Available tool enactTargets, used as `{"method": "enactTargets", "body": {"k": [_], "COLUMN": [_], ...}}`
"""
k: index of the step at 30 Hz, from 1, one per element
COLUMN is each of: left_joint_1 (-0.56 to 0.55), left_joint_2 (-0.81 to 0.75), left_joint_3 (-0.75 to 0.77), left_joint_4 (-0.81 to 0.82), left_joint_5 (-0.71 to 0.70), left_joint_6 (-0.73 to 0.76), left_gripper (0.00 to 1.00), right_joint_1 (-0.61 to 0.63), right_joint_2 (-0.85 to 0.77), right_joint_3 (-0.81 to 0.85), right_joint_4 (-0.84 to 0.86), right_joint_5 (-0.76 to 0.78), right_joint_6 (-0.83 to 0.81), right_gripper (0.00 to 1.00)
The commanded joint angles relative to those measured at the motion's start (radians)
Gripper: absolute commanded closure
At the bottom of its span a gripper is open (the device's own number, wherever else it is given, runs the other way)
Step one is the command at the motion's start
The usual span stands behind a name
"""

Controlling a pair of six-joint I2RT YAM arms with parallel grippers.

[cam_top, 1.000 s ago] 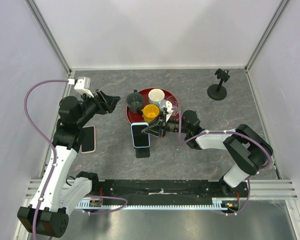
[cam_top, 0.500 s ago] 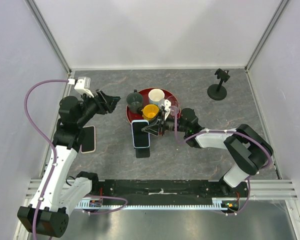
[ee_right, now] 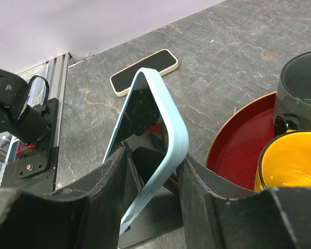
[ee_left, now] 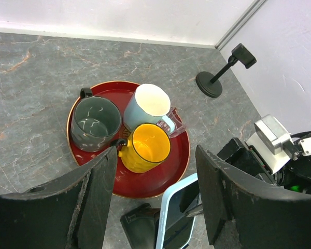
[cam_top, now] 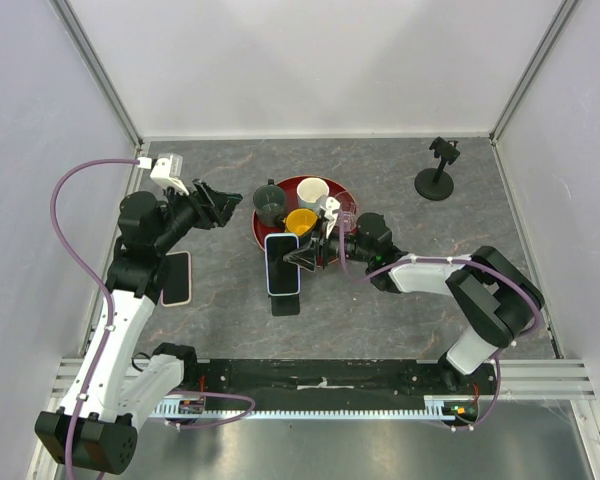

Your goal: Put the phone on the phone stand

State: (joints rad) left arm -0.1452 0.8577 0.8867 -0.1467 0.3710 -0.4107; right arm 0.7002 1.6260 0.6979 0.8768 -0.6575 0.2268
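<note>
The phone (cam_top: 280, 265) has a light-blue case and a dark screen. My right gripper (cam_top: 308, 258) is opening around its edge, and the phone is tilted, top end up. It also shows in the right wrist view (ee_right: 160, 116) and the left wrist view (ee_left: 182, 218). Under its lower end lies a flat black phone stand (cam_top: 285, 302), seen in the right wrist view (ee_right: 160, 223) too. I cannot tell if the phone touches the stand. My left gripper (cam_top: 228, 203) is open and empty, raised left of the tray.
A red tray (cam_top: 346, 196) behind the phone holds a grey mug (cam_top: 270, 205), a white mug (cam_top: 313, 192), a yellow mug (cam_top: 301, 224) and a clear cup (cam_top: 345, 213). A second phone in a cream case (cam_top: 177, 278) lies at left. A black pole holder (cam_top: 437, 168) stands back right.
My right wrist has shifted a little to the left, toward the tray, and the phone has edged slightly farther back with it. The left arm has not moved.
</note>
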Motion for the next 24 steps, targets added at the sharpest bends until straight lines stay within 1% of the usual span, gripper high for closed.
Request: {"method": "enactTargets", "body": {"k": [1,5,8,10,11,12,13,14,16,19,22,24], "left_joint_1": [0.006,0.007,0.006,0.007,0.006,0.006,0.006,0.007,0.006,0.006,0.007,0.006], "left_joint_2": [0.007,0.007,0.009,0.009,0.010,0.009,0.007,0.009,0.007,0.004,0.000,-0.008], "left_joint_3": [-0.002,-0.002,-0.002,-0.002,-0.002,0.000,-0.002,0.000,-0.002,-0.002,0.000,0.001], "left_joint_4": [0.041,0.041,0.041,0.041,0.041,0.042,0.041,0.042,0.041,0.042,0.039,0.039], "left_joint_5": [0.025,0.026,0.028,0.029,0.029,0.031,0.031,0.029,0.029,0.031,0.032,0.034], "left_joint_6": [-0.022,-0.023,-0.023,-0.023,-0.023,-0.023,-0.023,-0.023,-0.023,-0.023,-0.019,-0.017], "left_gripper": [0.32,0.32,0.32,0.32,0.32,0.32,0.32,0.32,0.32,0.32,0.32,0.32], "right_joint_1": [-0.001,-0.001,-0.001,-0.001,-0.001,0.001,-0.001,-0.001,-0.001,-0.001,-0.001,-0.001], "right_joint_2": [0.029,0.023,0.009,0.002,-0.002,-0.005,-0.011,-0.015,-0.029,-0.058,-0.103,-0.132], "right_joint_3": [0.055,0.054,0.052,0.051,0.051,0.051,0.049,0.048,0.049,0.054,0.075,0.089], "right_joint_4": [-0.002,-0.015,-0.033,-0.041,-0.042,-0.047,-0.050,-0.056,-0.068,-0.110,-0.189,-0.278], "right_joint_5": [-0.013,0.005,0.027,0.035,0.038,0.039,0.042,0.047,0.062,0.085,0.104,0.146], "right_joint_6": [-0.015,-0.018,-0.026,-0.024,-0.026,-0.026,-0.026,-0.026,-0.026,-0.032,-0.046,-0.056], "right_gripper": [0.50,0.47,0.42,0.37,0.29,0.19,0.14,0.06,0.02,0.02,0.02,0.02]}}
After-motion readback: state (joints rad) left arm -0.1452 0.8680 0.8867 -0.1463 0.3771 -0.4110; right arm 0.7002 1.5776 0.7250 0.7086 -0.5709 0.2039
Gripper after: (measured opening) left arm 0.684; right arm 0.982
